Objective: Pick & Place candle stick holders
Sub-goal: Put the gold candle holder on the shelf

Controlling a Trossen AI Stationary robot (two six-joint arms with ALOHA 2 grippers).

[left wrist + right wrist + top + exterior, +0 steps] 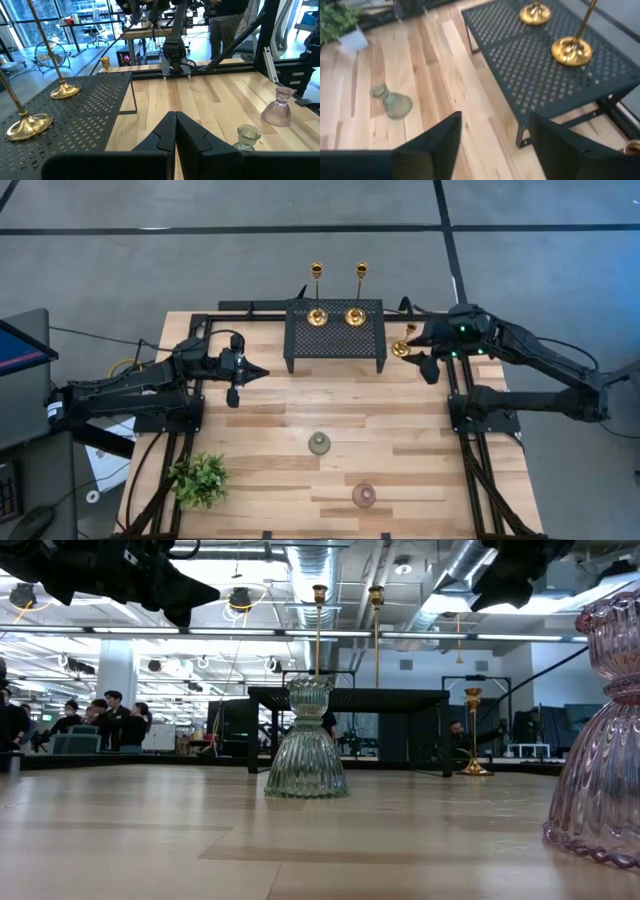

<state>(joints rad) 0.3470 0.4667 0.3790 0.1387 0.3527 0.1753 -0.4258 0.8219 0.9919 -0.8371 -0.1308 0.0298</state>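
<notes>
Third gold candlestick (pixel 402 346) stands upright on the tabletop (pixel 400 450), long axis vertical, just beside and slightly below the right gripper (pixel 428 352), on its rack-facing side. Right gripper half open, empty, plainly the nearer arm. Left gripper (pixel 252 372) pinched closed, empty, well apart across the black rack (pixel 335 340), where two candlesticks (pixel 336 314) already stand.

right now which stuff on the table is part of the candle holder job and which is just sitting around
Part of the job:
- two gold candlesticks on the rack
- third gold candlestick on the table beside the rack, near the open right gripper
- grey-green cup
- pinkish cup
- black perforated rack

Just lying about:
- leafy plant
</notes>
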